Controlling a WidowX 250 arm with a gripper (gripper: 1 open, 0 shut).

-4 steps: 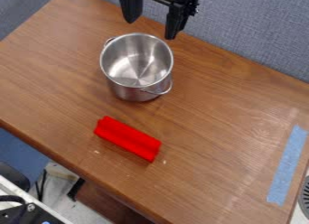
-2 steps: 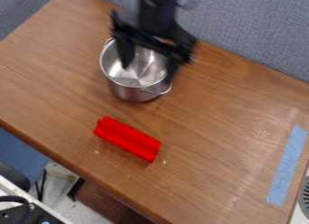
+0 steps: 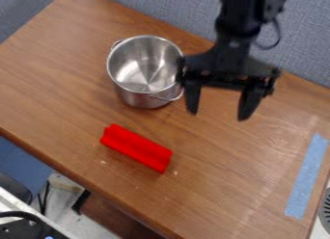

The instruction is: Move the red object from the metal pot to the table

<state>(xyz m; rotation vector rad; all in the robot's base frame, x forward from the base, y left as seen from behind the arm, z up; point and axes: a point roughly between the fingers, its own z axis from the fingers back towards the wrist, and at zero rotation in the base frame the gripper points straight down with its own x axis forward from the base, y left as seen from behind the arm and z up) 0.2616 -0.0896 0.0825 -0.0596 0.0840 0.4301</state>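
Observation:
The red object (image 3: 137,148) lies flat on the brown wood table (image 3: 52,98), near the front edge and apart from the pot. The metal pot (image 3: 146,71) stands upright at the back left with nothing inside its shiny bowl. My gripper (image 3: 221,99) hangs pointing down to the right of the pot, above the table's middle. It is open, its two dark fingers (image 3: 195,96) spread wide with nothing between them. It touches neither the pot nor the red block.
A strip of blue tape (image 3: 307,175) runs along the table's right side. The table's front edge drops off just below the red block, with cables and dark equipment (image 3: 23,219) underneath at the lower left. A grey-blue wall (image 3: 310,40) stands behind.
The gripper came down from behind the pot, passed over it, and now sits lower and to the pot's right. Pot and red block stayed where they were.

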